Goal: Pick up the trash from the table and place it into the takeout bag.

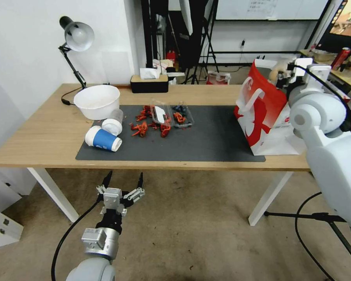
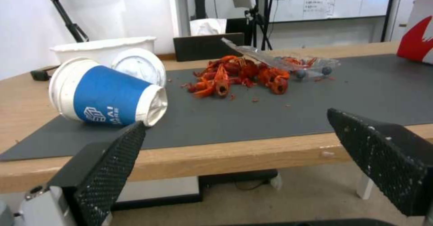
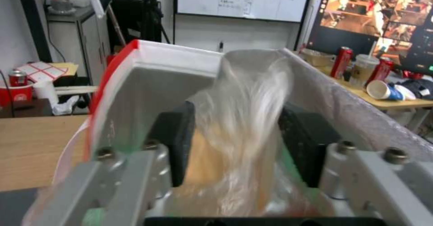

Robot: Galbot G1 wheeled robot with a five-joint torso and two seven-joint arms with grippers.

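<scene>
Clear crinkly plastic, the crumpled wrapper [image 3: 239, 117], is coming loose between the right gripper [image 3: 239, 141]'s opening black pads right over the open takeout bag [image 1: 269, 113], so I'd guess it's being dropped in. The left gripper [image 1: 123, 180] hangs spread wide off the table [image 1: 35, 136] edge nearest the robot, well left of the bag, facing the tipped blue cup [image 2: 106, 95].

I see a light-wood table [image 1: 35, 140] on white legs, with a dark grey mat [image 1: 206, 140] across its middle. The takeout bag [image 1: 267, 113] is red and white, its lining [image 3: 361, 111] silvery. The paper cup [image 1: 102, 139] is blue with a white logo and white lid; beside it the bowl [image 1: 96, 100] is white. The scraps [image 2: 239, 75] are orange-red. My left claw [image 1: 123, 181] has black, dot-textured fingers [image 2: 113, 165]; my right claw [image 3: 239, 144] is letting go of a clear, whitish wrapper [image 3: 246, 117] between black pads.
</scene>
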